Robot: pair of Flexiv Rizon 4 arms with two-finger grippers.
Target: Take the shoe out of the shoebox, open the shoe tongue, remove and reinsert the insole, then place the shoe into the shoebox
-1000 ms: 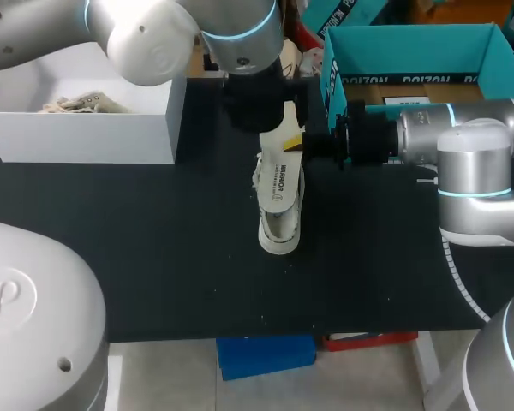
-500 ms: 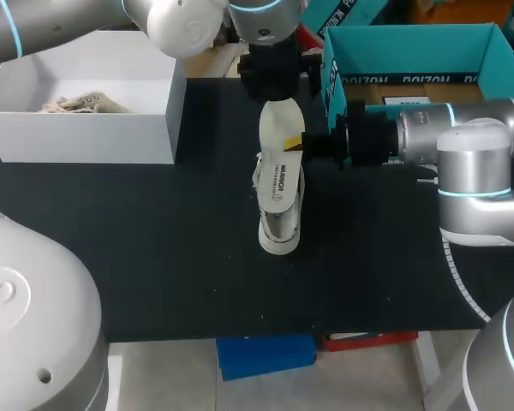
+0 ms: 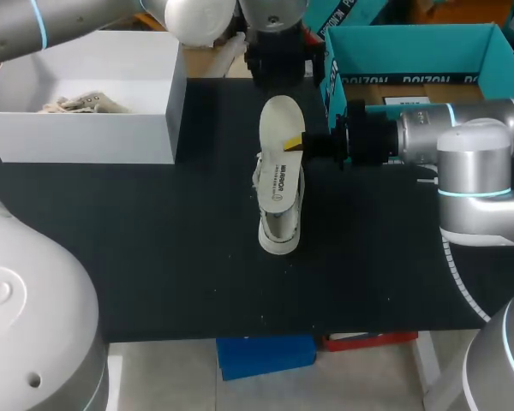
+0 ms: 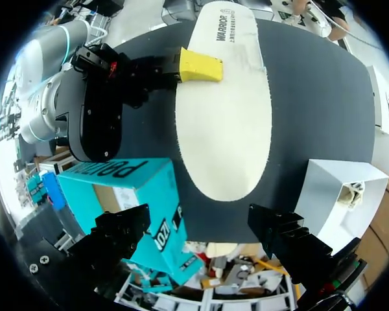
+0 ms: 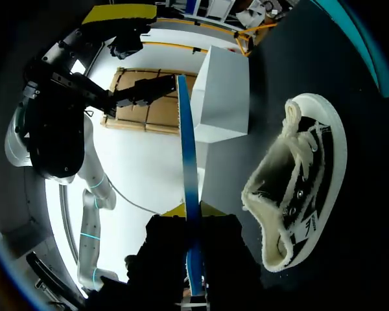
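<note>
Shoe [image 3: 280,233] down in the middle of the counter [image 3: 154,257], just the one out here, black canvas on a white rubber sole. What's your count?

Two shoes all told: a second shoe [image 3: 77,104] lies in the white box [image 3: 86,135] at the far left. One insole [image 3: 276,167], two boxes, and two arms, left arm [image 3: 34,21] and right arm [image 3: 428,141].

Give me that shoe up close.

From the right wrist its mouth gapes wide, with pale lining showing and loose laces over dark eyelets. It lies just beside the held insole. From overhead the insole covers much of it, and I cannot tell whether they touch.

Who has the insole?

The right fingers [image 4: 200,65], clamped on one long edge, with a yellow tip showing on its top face. It's white and printed near one end, and it shows blue edge-on in the right wrist view. It's held face up over the counter.

And the left?

The left fingers [image 4: 120,236] are spread wide with nothing between them. They're up over the counter's far edge, looking down on the insole.

Anything in the way?

The teal shoebox [image 3: 394,51] stands open at the far right, and the right arm stretches across just in front of it, between box and shoe. The white box is well apart from the shoe on the other side.
</note>
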